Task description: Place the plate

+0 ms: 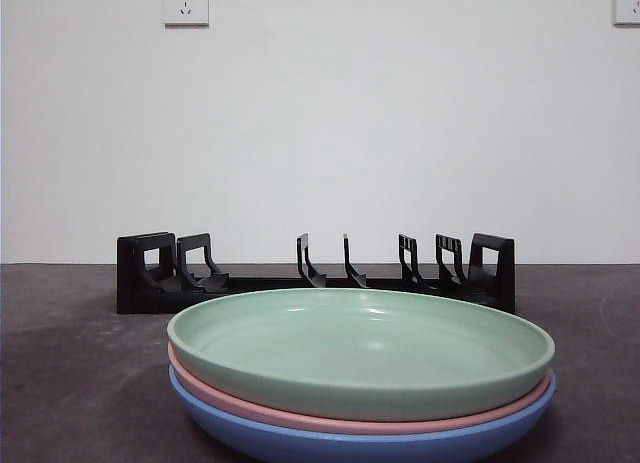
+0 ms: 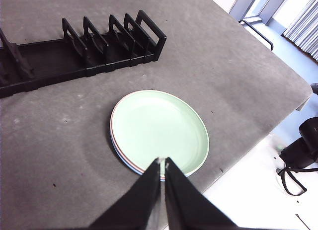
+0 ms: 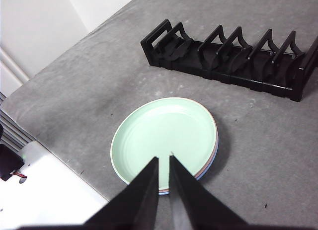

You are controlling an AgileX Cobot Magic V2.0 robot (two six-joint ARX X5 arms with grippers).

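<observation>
A stack of three plates lies on the grey table near its front edge: a green plate on top, a pink plate under it and a blue plate at the base. Behind the stack stands a black slotted plate rack with nothing in its slots. In the left wrist view my left gripper hovers shut above the near rim of the green plate, holding nothing. My right gripper also hangs shut and bare over the green plate. Neither gripper shows in the front view.
The rack runs along the far side of the table, also seen as the rack in the right wrist view. The table's edge drops off close to the plates. A white wall with sockets stands behind.
</observation>
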